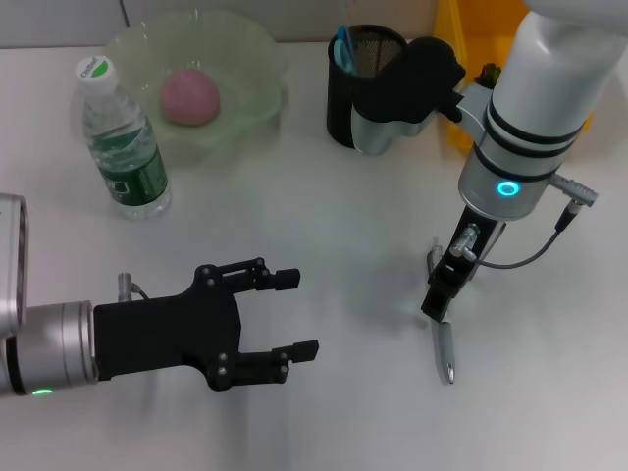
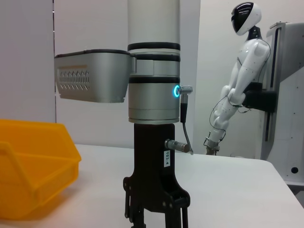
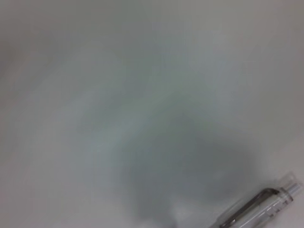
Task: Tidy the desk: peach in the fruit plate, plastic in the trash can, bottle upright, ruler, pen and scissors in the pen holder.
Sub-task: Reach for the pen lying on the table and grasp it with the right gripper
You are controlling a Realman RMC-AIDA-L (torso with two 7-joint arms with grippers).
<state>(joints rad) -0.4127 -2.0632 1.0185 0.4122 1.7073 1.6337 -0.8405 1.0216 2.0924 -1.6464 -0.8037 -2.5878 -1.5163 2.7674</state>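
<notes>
On the white desk (image 1: 334,216) the silver pen (image 1: 444,351) lies flat at the right, also seen in the right wrist view (image 3: 259,206). My right gripper (image 1: 437,299) points straight down at the pen's middle. My left gripper (image 1: 302,314) hovers open and empty at the lower left. The pink peach (image 1: 189,96) rests in the green fruit plate (image 1: 250,49). The bottle (image 1: 123,142) stands upright beside it. The blue scissors (image 1: 341,44) stick out of the black pen holder (image 1: 343,108). The yellow trash can (image 1: 461,49) is half hidden behind my right arm. Ruler and plastic are out of view.
In the left wrist view the yellow bin (image 2: 33,166) stands beside my right arm (image 2: 154,95). A white humanoid robot (image 2: 237,85) stands far off beyond the table's edge.
</notes>
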